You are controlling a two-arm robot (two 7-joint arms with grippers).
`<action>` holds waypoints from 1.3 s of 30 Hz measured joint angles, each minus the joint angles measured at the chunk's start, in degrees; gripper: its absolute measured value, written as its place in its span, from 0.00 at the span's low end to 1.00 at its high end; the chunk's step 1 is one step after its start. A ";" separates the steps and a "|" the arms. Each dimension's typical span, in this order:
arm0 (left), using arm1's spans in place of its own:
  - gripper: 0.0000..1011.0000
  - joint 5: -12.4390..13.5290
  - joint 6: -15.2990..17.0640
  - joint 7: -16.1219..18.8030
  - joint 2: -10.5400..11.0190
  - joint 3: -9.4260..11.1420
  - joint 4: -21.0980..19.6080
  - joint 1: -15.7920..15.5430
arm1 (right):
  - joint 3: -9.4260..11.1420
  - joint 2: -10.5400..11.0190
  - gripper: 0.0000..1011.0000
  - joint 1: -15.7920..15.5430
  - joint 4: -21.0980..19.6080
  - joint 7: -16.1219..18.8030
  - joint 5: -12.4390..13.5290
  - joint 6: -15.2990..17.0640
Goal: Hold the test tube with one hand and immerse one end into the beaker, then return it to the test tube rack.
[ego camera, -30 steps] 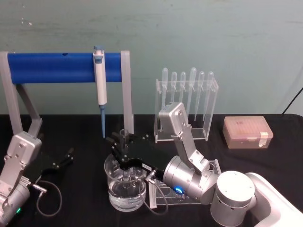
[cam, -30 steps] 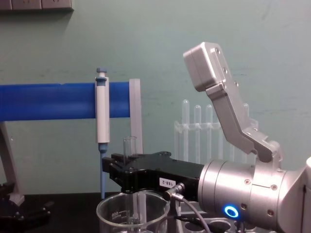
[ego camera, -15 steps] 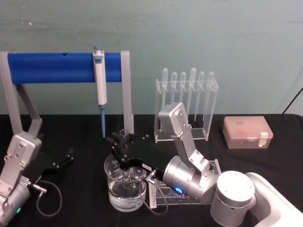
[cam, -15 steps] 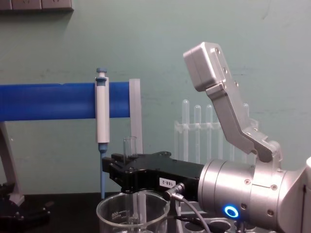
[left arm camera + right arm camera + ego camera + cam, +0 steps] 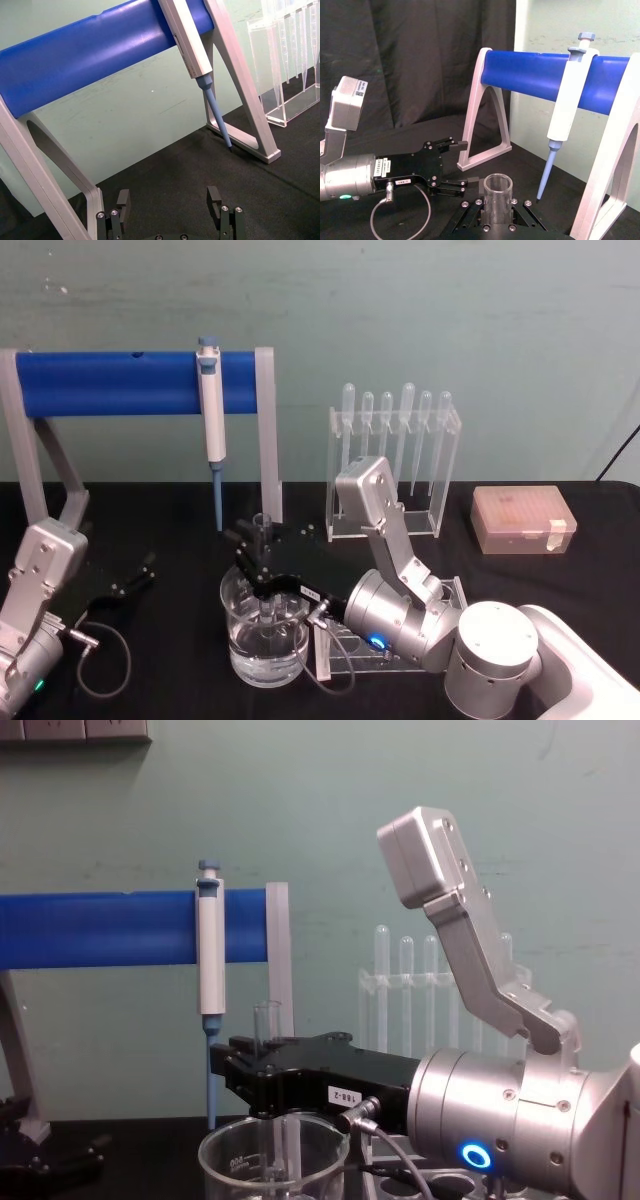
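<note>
Beaker point(image 5: 240, 652), the only one on show, stands near the front edge of the black tabletop point(image 5: 560, 580), holding clear liquid. The single test tube point(image 5: 262, 524) hangs upright in it, open rim above the glass and rounded end down inside. The right gripper point(image 5: 262, 562) reaches in from the right, clamped on the tube just above the beaker's rim. Whether the tip sits below the liquid line cannot be made out.

Across the last second almost nothing has shifted: tube, gripper and beaker sit where they were. That reads as the dip being held, so the immersion step looks done or nearly so. The lift out and the carry to the clear test tube rack point(image 5: 455, 595), just right of the beaker under the right arm, are still to come.

Toward the left edge, the left gripper point(image 5: 132, 578) lies parked, its fingers point(image 5: 122, 200) spread apart and empty.

Along the back edge stand one white-and-blue pipettor point(image 5: 211, 415) hung on a blue-barred stand point(image 5: 110, 382), six bulb-topped pipettes point(image 5: 407, 410) in a clear holder, and one peach-coloured lidded box point(image 5: 522, 520) toward the right.
</note>
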 joint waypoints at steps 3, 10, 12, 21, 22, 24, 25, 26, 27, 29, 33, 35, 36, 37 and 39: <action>0.99 0.00 0.00 0.00 0.00 0.00 0.00 0.00 | 0.00 0.00 0.15 0.00 0.00 0.00 0.00 0.00; 0.99 0.00 0.00 0.00 0.00 0.00 0.00 0.00 | 0.00 0.00 0.15 0.00 0.00 0.00 0.00 0.00; 0.99 0.01 0.00 0.00 0.00 0.00 0.00 0.00 | 0.00 0.00 0.15 0.00 0.00 0.00 0.00 0.00; 0.99 0.00 0.00 0.00 0.00 0.00 0.00 0.00 | 0.00 0.00 0.15 0.00 0.00 0.00 0.00 0.00; 0.99 0.00 0.00 0.00 0.00 0.00 0.00 0.00 | 0.00 0.00 0.15 0.00 0.00 0.00 0.00 0.00; 0.99 0.00 0.00 0.00 0.00 0.00 0.00 0.00 | 0.00 0.00 0.15 0.00 0.00 0.00 0.00 0.00; 0.99 0.00 0.00 0.00 0.00 0.00 0.00 0.00 | 0.00 0.00 0.15 0.00 0.00 0.00 0.00 0.00; 0.99 0.00 0.00 0.00 0.00 0.00 0.00 0.00 | 0.00 0.00 0.15 0.00 0.00 0.00 0.00 0.00; 0.99 0.00 0.00 0.00 0.00 0.00 0.00 0.00 | 0.00 0.00 0.15 0.00 0.00 0.00 0.00 0.00; 0.99 0.00 0.00 0.00 0.00 0.00 0.00 0.00 | 0.00 0.00 0.15 0.00 0.00 0.00 0.00 0.00; 0.99 0.00 0.00 0.00 0.00 0.00 0.00 0.00 | 0.00 0.00 0.15 0.00 0.00 0.00 0.00 0.00; 0.99 0.00 0.00 0.00 0.00 0.00 0.00 0.00 | 0.00 0.00 0.15 0.00 0.00 0.00 0.00 0.00; 0.99 0.00 0.00 0.00 0.00 0.00 0.00 0.00 | 0.00 0.00 0.15 0.00 0.00 0.00 0.00 0.00; 0.99 0.00 0.00 0.00 0.00 0.00 0.00 0.00 | 0.00 0.00 0.15 0.00 0.00 0.00 0.00 0.00; 0.99 0.00 0.00 0.00 0.00 0.00 0.00 0.00 | 0.00 0.00 0.15 0.00 0.00 0.00 0.00 0.00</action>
